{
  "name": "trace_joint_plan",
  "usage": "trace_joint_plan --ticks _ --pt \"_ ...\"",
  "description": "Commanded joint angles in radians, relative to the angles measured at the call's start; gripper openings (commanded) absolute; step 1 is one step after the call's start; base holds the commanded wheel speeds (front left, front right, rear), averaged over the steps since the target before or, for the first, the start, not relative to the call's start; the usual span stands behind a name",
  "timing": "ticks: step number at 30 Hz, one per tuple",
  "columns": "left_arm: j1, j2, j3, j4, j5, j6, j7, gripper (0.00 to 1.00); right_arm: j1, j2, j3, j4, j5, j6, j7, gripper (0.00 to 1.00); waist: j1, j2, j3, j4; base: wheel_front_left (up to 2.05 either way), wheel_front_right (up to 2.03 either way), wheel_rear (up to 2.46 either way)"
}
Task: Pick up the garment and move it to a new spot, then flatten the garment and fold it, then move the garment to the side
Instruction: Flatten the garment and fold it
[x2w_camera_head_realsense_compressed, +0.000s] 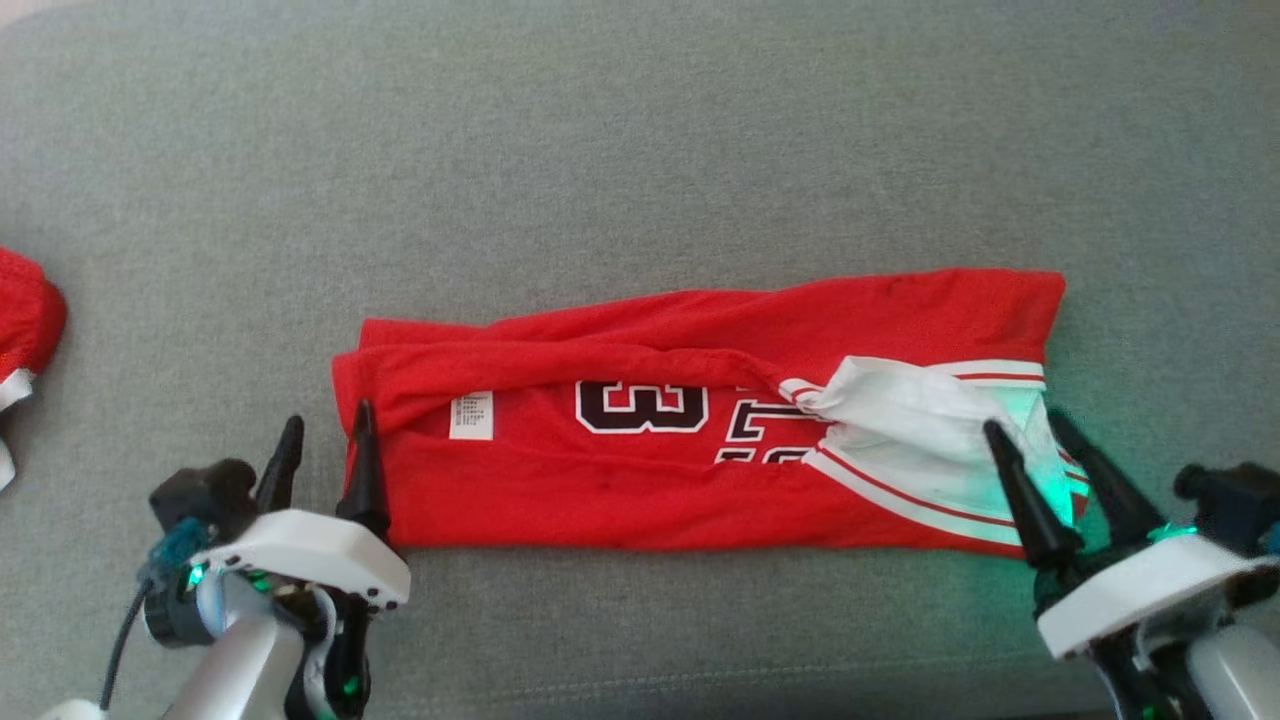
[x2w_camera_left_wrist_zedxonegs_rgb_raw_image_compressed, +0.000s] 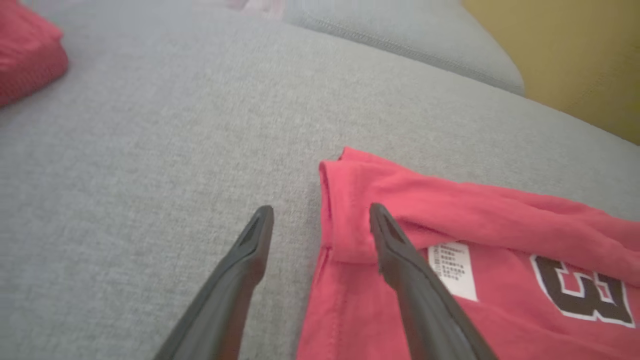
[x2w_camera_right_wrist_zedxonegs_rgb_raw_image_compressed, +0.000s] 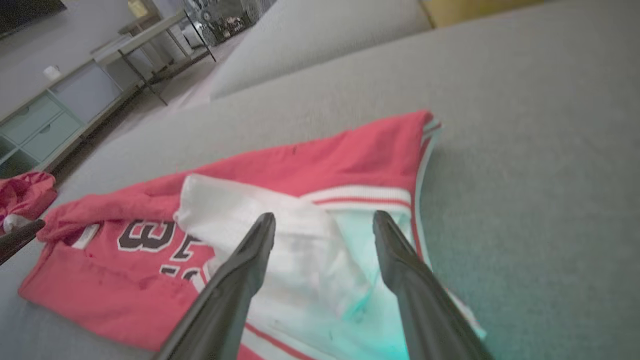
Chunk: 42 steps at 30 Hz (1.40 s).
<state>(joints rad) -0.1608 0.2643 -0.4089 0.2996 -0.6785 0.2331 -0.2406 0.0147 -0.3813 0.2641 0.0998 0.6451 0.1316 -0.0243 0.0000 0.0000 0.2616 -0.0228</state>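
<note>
Head overhead; wrists low, close (sharing garment (x2w_camera_head_realsense_compressed: 600, 490)).

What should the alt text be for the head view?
A red garment with white trim lies folded into a long band on a grey cushion. The left pincer, open, straddles its left edge; the right pincer, open, sits over its white right end. Another red cloth shows at far left.

The left gripper (x2w_camera_left_wrist_zedxonegs_rgb_raw_image_compressed: 320, 210), jaws apart, straddles the folded end of the garment (x2w_camera_left_wrist_zedxonegs_rgb_raw_image_compressed: 450, 215) on the grey cushion (x2w_camera_left_wrist_zedxonegs_rgb_raw_image_compressed: 150, 125), one finger beside the white label (x2w_camera_left_wrist_zedxonegs_rgb_raw_image_compressed: 452, 270)
</note>
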Motion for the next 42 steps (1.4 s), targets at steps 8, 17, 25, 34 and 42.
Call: trace_joint_plan --ticks 8,17,25,34,42 --pt "0.022 0.016 0.087 -0.219 0.164 0.07 -0.021 1.0 -0.017 0.089 -0.136 -0.17 -0.186 -0.001 -0.063 1.0 0.0 0.0 -0.028 -0.001 0.0 0.0 0.0" --pt "0.054 -0.005 0.108 -0.322 0.246 0.058 -0.021 1.0 -0.012 0.154 -0.183 -0.259 -0.307 -0.001 -0.049 1.0 0.0 0.0 -0.067 0.001 0.0 0.0 0.0" --pt "0.101 0.007 0.075 -0.362 0.293 0.077 -0.015 1.0 0.035 0.187 -0.189 -0.292 -0.375 -0.001 -0.023 1.0 0.0 0.0 -0.099 0.0 0.0 0.0 0.0" --pt "0.114 0.007 0.059 -0.366 0.294 0.085 0.001 1.0 0.054 0.198 -0.195 -0.308 -0.393 -0.001 -0.012 1.0 0.0 0.0 -0.105 -0.002 0.0 0.0 0.0" --pt "0.114 0.009 0.053 -0.366 0.296 0.092 0.006 1.0 0.059 0.203 -0.203 -0.311 -0.397 -0.001 -0.005 1.0 0.0 0.0 -0.106 0.0 0.0 0.0 0.0"
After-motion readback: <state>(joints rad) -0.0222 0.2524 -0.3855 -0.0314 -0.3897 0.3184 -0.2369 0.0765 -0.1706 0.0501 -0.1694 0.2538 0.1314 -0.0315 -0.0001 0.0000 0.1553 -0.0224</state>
